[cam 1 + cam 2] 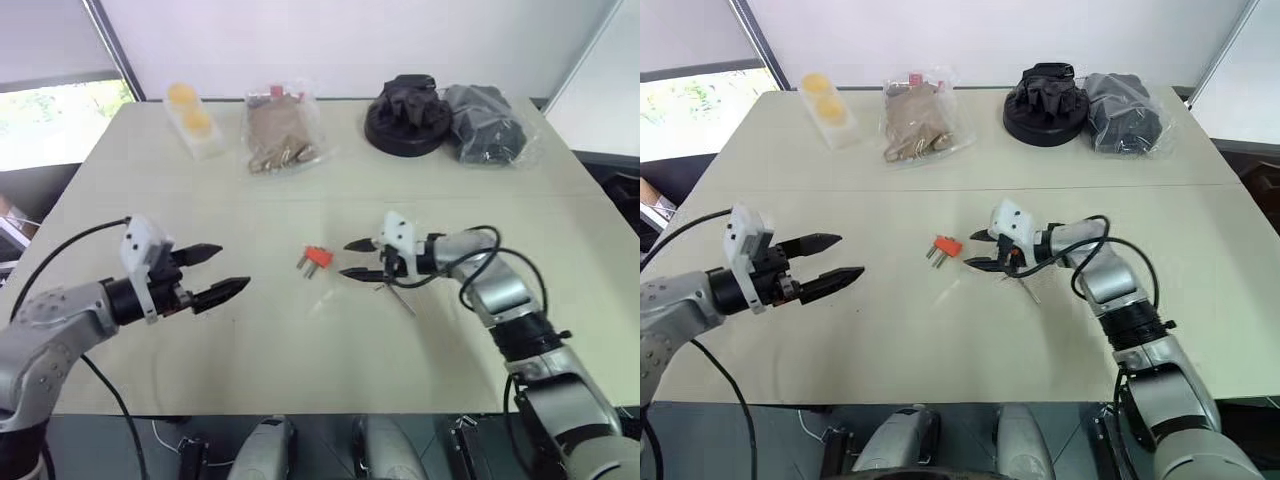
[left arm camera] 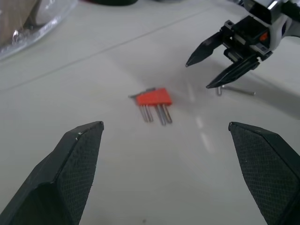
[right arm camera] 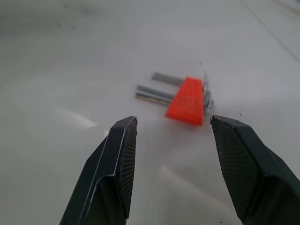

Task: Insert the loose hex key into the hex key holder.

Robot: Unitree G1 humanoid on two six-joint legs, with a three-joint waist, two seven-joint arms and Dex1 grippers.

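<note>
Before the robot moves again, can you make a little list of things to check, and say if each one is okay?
1. Holder lies free on the table, nothing on top of it: ok.
2. Loose key lies on the table, under the right hand: ok.
3. Right hand open: ok. It holds nothing yet.
4. Right hand aimed at the loose key: not ok. In the right wrist view its fingers frame the holder instead.
5. Left hand open and clear of the holder: ok.
6. Which slot in the holder is free for the key: cannot tell.
</note>
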